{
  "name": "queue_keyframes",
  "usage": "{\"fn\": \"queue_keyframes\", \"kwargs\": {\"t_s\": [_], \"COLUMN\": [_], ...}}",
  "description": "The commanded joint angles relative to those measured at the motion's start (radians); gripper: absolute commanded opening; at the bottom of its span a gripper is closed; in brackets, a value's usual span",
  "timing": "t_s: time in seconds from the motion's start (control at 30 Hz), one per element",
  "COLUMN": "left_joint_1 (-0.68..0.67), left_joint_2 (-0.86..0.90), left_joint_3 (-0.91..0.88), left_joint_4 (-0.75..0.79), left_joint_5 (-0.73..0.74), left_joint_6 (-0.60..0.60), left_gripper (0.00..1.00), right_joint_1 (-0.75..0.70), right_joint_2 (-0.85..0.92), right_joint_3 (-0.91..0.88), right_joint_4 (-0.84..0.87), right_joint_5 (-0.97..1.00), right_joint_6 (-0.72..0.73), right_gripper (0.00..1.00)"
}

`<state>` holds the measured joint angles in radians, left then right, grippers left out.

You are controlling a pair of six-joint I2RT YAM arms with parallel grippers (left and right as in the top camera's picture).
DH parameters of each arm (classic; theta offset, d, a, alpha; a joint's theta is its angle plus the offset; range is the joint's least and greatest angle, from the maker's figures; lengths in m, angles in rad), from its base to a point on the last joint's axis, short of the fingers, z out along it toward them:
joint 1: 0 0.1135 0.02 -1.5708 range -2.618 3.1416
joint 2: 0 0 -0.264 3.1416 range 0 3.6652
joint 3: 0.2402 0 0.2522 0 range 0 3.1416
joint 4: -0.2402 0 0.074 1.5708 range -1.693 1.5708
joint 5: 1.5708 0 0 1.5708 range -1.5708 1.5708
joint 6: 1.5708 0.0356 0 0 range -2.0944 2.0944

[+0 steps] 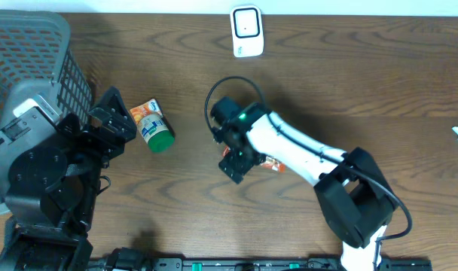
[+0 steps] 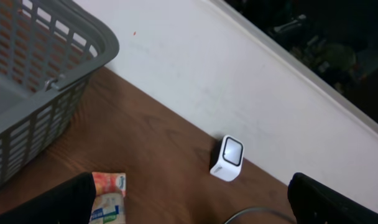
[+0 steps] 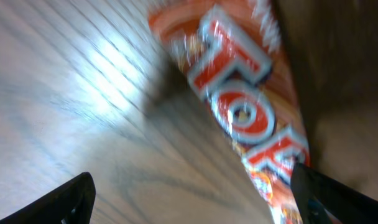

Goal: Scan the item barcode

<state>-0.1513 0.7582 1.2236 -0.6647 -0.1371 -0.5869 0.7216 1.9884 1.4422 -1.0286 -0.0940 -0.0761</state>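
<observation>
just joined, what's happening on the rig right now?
Right hand is open, low over an orange snack packet lying on the table, not gripping it. Left hand is open and empty beside the basket, a green-capped bottle near it. The white scanner stands at the far edge, away from both.

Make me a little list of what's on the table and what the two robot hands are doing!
table: brown wood
scanner: white, at the far edge
basket: grey, on the left
bottle: green cap, lying on its side near the basket
snack packet: orange, lying on the wood
left gripper: open, empty, next to the bottle
right gripper: open, right over the snack packet
</observation>
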Motion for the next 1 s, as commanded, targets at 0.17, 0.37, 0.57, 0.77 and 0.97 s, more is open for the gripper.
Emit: {"fn": "queue_keyframes", "kwargs": {"t_s": [0.17, 0.37, 0.57, 0.77, 0.97], "left_joint_1": [0.004, 0.004, 0.004, 0.004, 0.004], "left_joint_2": [0.002, 0.019, 0.04, 0.051, 0.051], "left_joint_3": [0.011, 0.011, 0.011, 0.011, 0.011], "left_joint_4": [-0.031, -0.039, -0.056, -0.069, -0.095], "left_joint_5": [-0.003, -0.003, -0.003, -0.003, -0.006], "left_joint_6": [0.01, 0.01, 0.01, 0.01, 0.01], "left_gripper": [0.99, 0.99, 0.99, 0.99, 0.99], "right_joint_1": [-0.119, -0.159, -0.172, -0.183, -0.216], "right_joint_2": [-0.02, -0.016, 0.021, 0.106, 0.15], "right_joint_3": [0.032, 0.037, 0.037, 0.037, 0.037], "right_joint_4": [0.028, 0.077, 0.103, 0.088, 0.084], "right_joint_5": [-0.271, -0.287, -0.323, -0.323, -0.327], "right_joint_6": [-0.195, -0.305, -0.375, -0.374, -0.373], "right_gripper": [0.97, 0.99, 0.95, 0.74, 0.75]}}
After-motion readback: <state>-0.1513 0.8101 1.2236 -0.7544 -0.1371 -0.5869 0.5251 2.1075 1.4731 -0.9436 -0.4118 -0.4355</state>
